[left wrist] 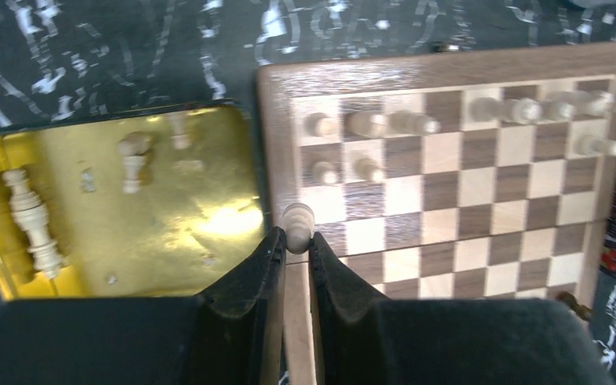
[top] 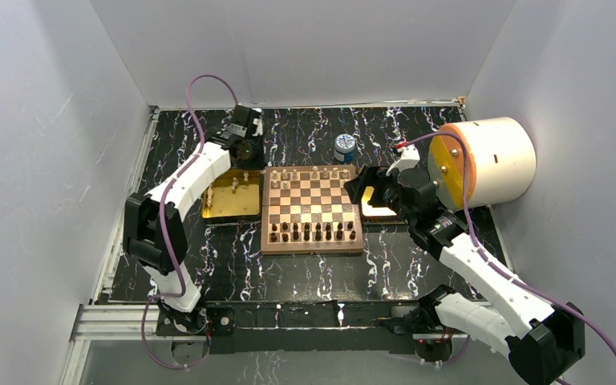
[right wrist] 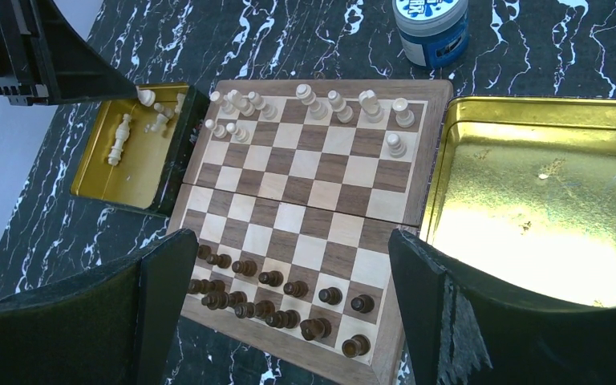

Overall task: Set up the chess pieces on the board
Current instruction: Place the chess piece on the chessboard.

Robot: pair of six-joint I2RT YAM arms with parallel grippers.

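On the black marbled table (top: 233, 257), cream pieces (right wrist: 337, 103) part-fill the checkered wooden board (right wrist: 305, 200); left gripper (left wrist: 295, 241) pinches a cream pawn (left wrist: 297, 216), right gripper (right wrist: 289, 241) gapes empty.

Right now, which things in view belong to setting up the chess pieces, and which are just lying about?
In the job: board; placed cream pieces on its far rows; held cream piece in the left gripper; left gold tray with loose cream pieces.
Lying about: blue-and-white jar; right gold tray; white drum; dark pieces, already lined up.
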